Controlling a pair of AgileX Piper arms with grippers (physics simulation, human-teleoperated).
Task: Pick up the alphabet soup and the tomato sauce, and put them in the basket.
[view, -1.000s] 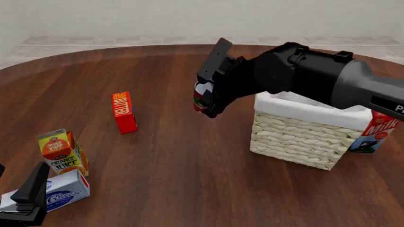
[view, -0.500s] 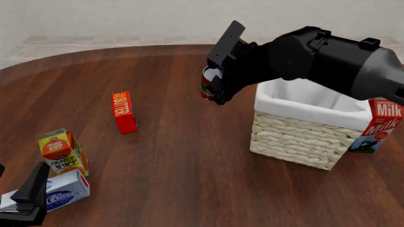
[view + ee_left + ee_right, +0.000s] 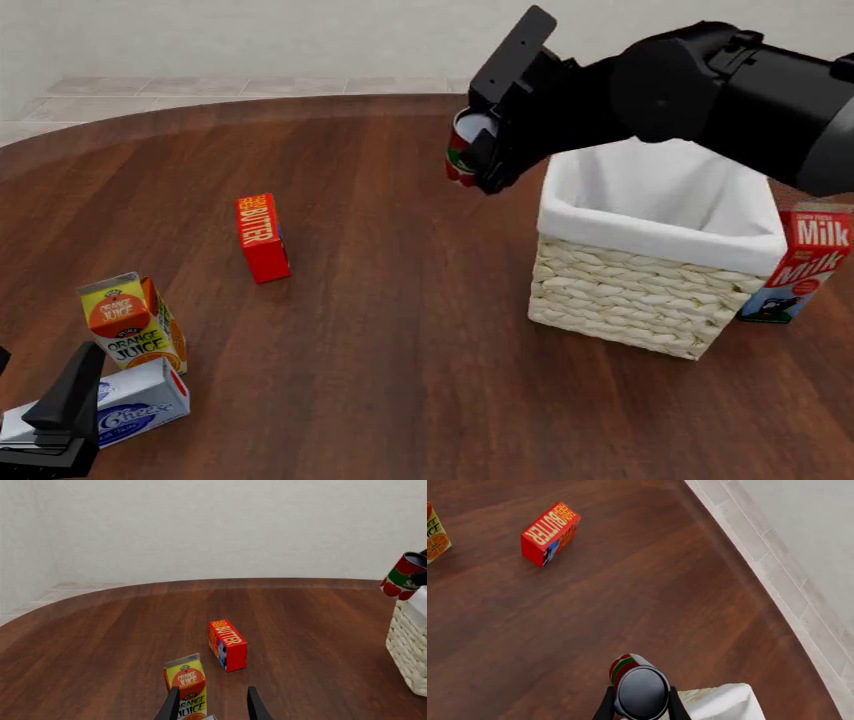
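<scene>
My right gripper [image 3: 470, 150] is shut on the tomato sauce [image 3: 463, 152], a red can with a green band, and holds it tilted in the air just left of the basket. The can also shows in the right wrist view [image 3: 638, 690] and the left wrist view [image 3: 403, 576]. The basket [image 3: 638, 285] is pale wicker with a white lining and stands at the right. The alphabet soup is not in view. My left gripper [image 3: 54, 425] sits low at the front left; in the left wrist view its fingers [image 3: 169, 707] stand apart and empty.
A red butter box [image 3: 262, 238] stands mid-left. An orange juice carton [image 3: 131, 320] and a white-and-blue box [image 3: 127, 408] sit at the front left by my left gripper. A milk carton [image 3: 798, 265] stands right of the basket.
My right gripper has lifted the tomato sauce up and to the right, toward the basket's rim. The left arm has not moved.
</scene>
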